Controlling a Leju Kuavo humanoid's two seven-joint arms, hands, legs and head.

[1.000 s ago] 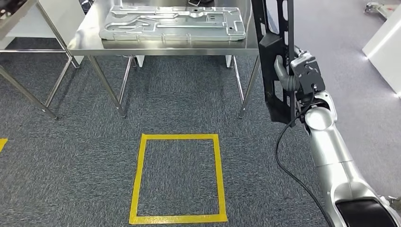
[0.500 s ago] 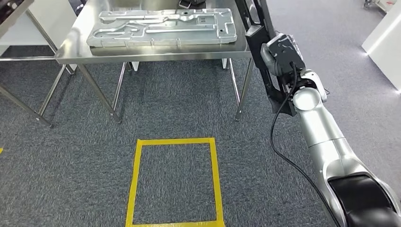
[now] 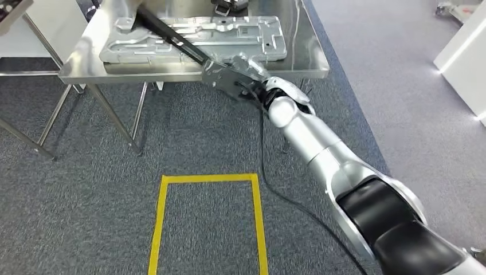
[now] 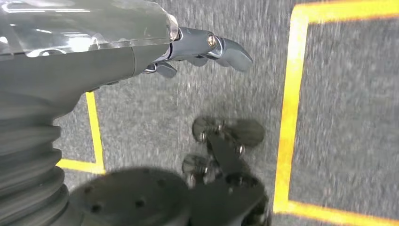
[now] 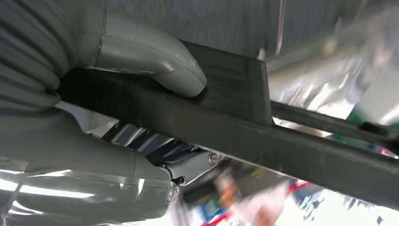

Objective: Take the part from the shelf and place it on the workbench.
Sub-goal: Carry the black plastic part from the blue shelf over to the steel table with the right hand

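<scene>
Now your right hand (image 3: 232,77) grips black part (image 3: 172,37), thumb (image 5: 160,66) pressed on its top face, fingers (image 5: 188,165) under it. Part reaches out level over steel workbench (image 3: 309,66), far end above grey metal panel (image 3: 246,34) lying there; contact with panel unclear. Your left hand (image 4: 207,47) hangs over carpet near yellow floor tape (image 4: 287,117), holding nothing, fingers loosely curled.
</scene>
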